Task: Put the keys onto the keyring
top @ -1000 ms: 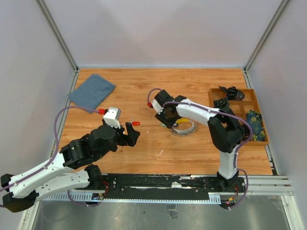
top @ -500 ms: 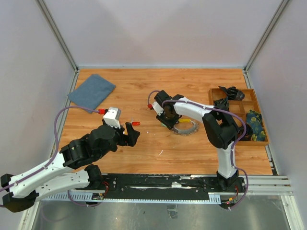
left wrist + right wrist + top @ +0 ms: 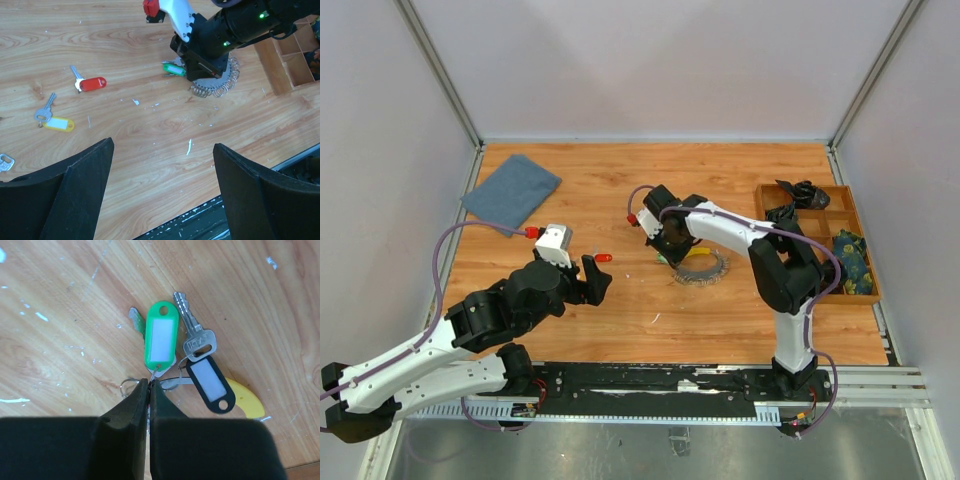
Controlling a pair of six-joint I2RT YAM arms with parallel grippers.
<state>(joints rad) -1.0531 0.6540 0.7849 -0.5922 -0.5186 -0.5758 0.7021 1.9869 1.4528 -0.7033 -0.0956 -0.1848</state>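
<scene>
I see the wooden table (image 3: 620, 190) boxed in by pale walls (image 3: 650, 70) at the back and on both sides, with wide bare wood across its middle and far half. A blue cloth (image 3: 511, 188) lies near the far left corner. A compartmented wooden tray (image 3: 270, 70) sits along the right edge.

My right arm (image 3: 730, 228) rises from its base, folds leftward and dips to the table's centre, wrist pitched down at the wood. My left arm (image 3: 410, 365) lies low at the near left, forearm angled toward the middle.

The keyring (image 3: 215, 87) lies flat at the centre, partly under the right wrist. The left gripper (image 3: 162, 146) hovers spread wide, holding nothing, over open wood. Two loose keys, a red-tagged key (image 3: 92, 83) and a yellow-tagged key (image 3: 57, 123), lie well apart from the ring.

The right gripper (image 3: 150, 385) is pressed closed, tips meeting at the wire loop under the green tag (image 3: 161, 335). I cannot tell whether the wire is pinched. A black tag (image 3: 210, 385) and a silver key (image 3: 195, 335) lie just beside that tag.
</scene>
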